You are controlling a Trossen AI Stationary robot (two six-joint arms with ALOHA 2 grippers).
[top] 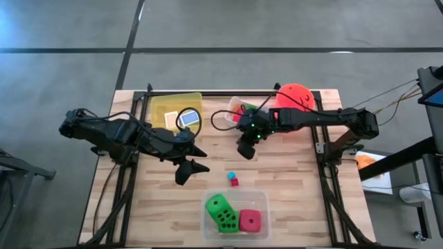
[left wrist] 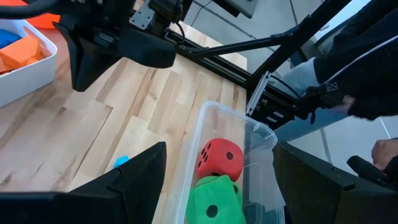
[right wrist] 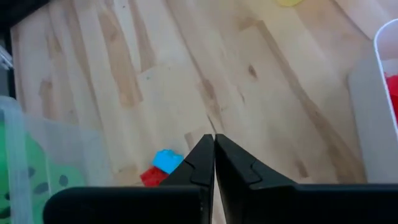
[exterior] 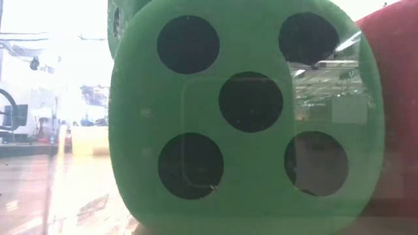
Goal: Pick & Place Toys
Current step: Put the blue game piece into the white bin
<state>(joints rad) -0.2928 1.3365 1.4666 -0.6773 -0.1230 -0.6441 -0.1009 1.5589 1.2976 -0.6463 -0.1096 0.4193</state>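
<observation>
Inside, foam-like dotted dice point(top: 223, 211) fill a clear plastic tub point(top: 235, 195).

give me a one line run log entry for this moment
left gripper: open, empty, over table | right gripper: shut, empty | blue block, red block: on table | dice: in clear tub

Green dice point(top: 221, 211) and pink die point(top: 250, 220) sit in the tub at 6 o'clock; blue block point(top: 232, 176) and red block point(top: 234, 182) touch just above.
</observation>
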